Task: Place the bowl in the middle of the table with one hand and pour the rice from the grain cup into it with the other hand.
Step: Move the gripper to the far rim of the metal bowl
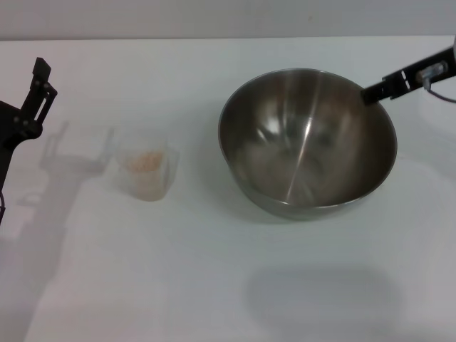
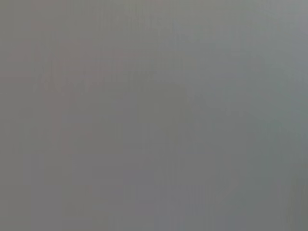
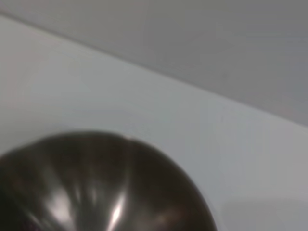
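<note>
The bowl, a large shiny steel one, stands right of the table's middle. My right gripper is open at the bowl's far right rim. The bowl's inside also fills the lower part of the right wrist view. The grain cup, clear plastic, stands upright to the left of the bowl with rice in it. My left gripper is at the far left edge, apart from the cup. The left wrist view shows only plain grey.
A faint shadow lies on the tabletop between my left gripper and the cup. White tabletop stretches in front of the cup and the bowl. The table's far edge meets a grey wall.
</note>
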Robot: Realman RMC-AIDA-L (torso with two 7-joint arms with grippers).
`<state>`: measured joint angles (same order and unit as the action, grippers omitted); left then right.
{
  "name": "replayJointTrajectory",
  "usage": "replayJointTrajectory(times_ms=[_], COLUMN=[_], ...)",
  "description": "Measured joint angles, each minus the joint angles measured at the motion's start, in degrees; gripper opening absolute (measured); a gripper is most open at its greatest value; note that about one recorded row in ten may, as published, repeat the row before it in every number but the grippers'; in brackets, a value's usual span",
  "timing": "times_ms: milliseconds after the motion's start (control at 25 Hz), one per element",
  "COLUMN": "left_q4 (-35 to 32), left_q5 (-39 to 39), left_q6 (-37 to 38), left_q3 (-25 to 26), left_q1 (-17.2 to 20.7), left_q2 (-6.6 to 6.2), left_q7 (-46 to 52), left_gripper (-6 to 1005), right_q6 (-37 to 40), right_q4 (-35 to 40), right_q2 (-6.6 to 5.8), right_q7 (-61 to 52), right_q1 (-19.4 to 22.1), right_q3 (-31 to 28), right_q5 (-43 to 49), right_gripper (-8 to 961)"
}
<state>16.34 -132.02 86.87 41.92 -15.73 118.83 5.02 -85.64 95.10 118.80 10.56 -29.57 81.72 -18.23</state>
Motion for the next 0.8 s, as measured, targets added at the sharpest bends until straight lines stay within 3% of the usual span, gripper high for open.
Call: replayJointTrajectory(times_ms=[800], left_q4=[0.00], left_q5=[-0.26], left_q6=[0.15], left_q3=[-0.28], left_q1=[0.35], left_q2=[0.00], left_q7=[0.06], left_gripper=[841], right_q6=[8.19], right_q4=[-14.46], right_q2=[0.19], right_q7=[3.43], right_q1=[-1.96], right_q3=[0.03], right_q5=[-2.28], right_gripper=[808])
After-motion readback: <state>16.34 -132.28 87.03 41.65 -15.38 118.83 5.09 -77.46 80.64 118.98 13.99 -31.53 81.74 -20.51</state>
